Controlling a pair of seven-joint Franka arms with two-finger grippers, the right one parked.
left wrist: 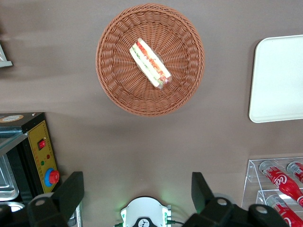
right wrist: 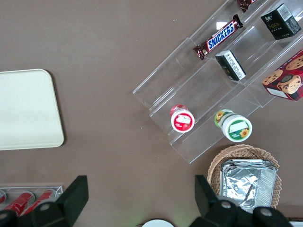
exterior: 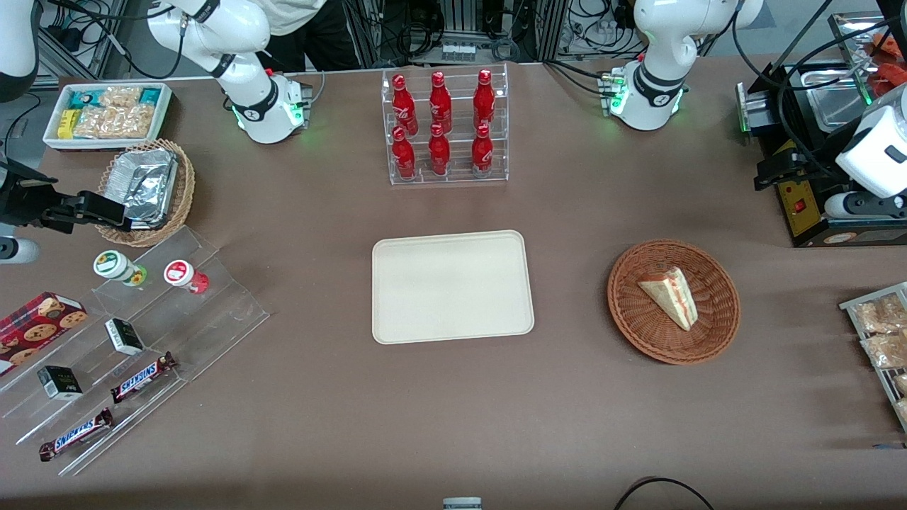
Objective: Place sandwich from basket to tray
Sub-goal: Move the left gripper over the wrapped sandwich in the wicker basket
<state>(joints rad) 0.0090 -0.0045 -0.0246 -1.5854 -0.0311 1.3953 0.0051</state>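
Note:
The sandwich [exterior: 669,296], a pale triangular wedge with red, orange and green filling along its edge, lies in the round reddish-brown wicker basket [exterior: 631,315], toward the working arm's end of the table. The cream tray [exterior: 453,287] lies bare at the table's middle, beside the basket. My left gripper [exterior: 776,173] hangs high above the table, farther from the front camera than the basket. It is open and empty. The left wrist view shows the gripper [left wrist: 136,189] with its fingers [left wrist: 71,191] wide apart, the sandwich [left wrist: 150,65] in the basket [left wrist: 118,87], and a corner of the tray [left wrist: 279,80].
A black control box with a red button [exterior: 808,205] stands beside my gripper. A clear rack of red bottles [exterior: 443,127] stands farther back than the tray. A wire tray of snack packets [exterior: 882,333] lies at the working arm's table edge. A stepped acrylic display [exterior: 142,340] stands toward the parked arm's end.

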